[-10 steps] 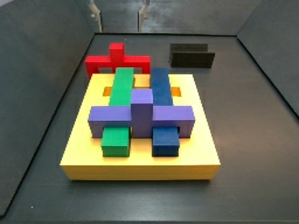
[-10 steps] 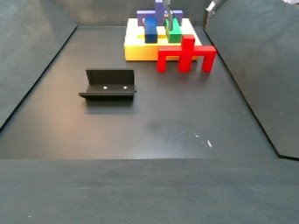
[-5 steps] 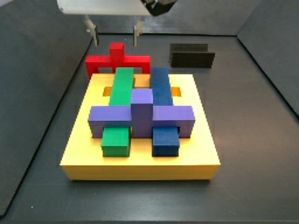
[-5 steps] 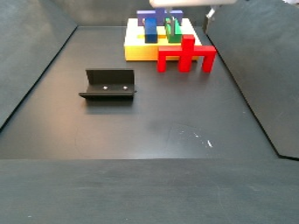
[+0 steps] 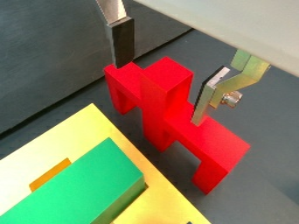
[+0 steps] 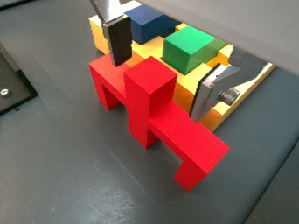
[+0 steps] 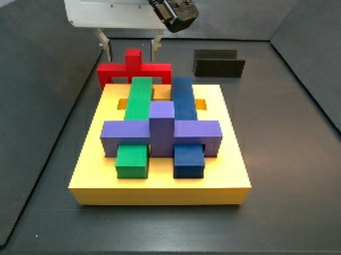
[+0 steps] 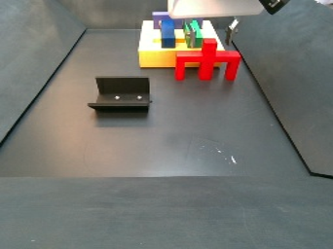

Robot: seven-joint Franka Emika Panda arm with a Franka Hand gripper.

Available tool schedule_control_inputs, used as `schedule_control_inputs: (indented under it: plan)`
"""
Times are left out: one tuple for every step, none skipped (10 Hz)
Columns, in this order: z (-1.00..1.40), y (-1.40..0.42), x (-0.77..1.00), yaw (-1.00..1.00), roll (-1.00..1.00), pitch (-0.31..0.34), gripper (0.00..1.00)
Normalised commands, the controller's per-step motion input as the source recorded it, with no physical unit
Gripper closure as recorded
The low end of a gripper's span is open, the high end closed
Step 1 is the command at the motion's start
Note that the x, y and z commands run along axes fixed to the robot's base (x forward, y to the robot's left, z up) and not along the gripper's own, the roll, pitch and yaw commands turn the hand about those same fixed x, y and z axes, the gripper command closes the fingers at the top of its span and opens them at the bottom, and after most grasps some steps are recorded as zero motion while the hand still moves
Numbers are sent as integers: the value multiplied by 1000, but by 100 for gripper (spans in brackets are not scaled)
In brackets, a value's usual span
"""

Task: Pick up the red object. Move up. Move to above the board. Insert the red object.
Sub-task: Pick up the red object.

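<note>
Board: the board lay nearest in a side view, a flat yellow slab on the dark floor, fitted with a green block, a blue block and a purple cross-shaped block.
Red object: the red object stood on the floor just beyond the board's far edge, close beside it, stem upright; in a wrist view its bar ran along the yellow edge.
Gripper: the gripper hung directly over the red object, jaws spread apart and holding nothing.
Fingers: in both wrist views the fingers stood on either side of the stem, one plate close against the bar's end, the opposite one clear of the stem with a gap showing.
Contact: whether the near plate touched the red piece could not be told.
Fixture: the fixture stood on the floor beyond the board's far corner, apart from the red object; in a side view it sat well apart from the board.
</note>
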Motion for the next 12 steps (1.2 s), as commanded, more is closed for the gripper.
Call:
schedule_control_inputs:
  plan:
    - [-180,0,0,0,199,0,0]
    - [-191,0,0,0,209,0,0]
    - [-234,11,0,0,234,0,0]
    - [-226,23,0,0,196,0,0]
    - [-140,6,3,0,174,0,0]
    - [-100,0,11,0,157,0,0]
    - [0,0,3,0,86,6,0]
    - [20,0,3,0,0,3,0]
    - [89,0,9,0,-3,0,0]
    - [29,0,14,0,-59,0,0]
    - [3,0,0,0,-34,0,0]
    - [26,74,0,0,-63,0,0]
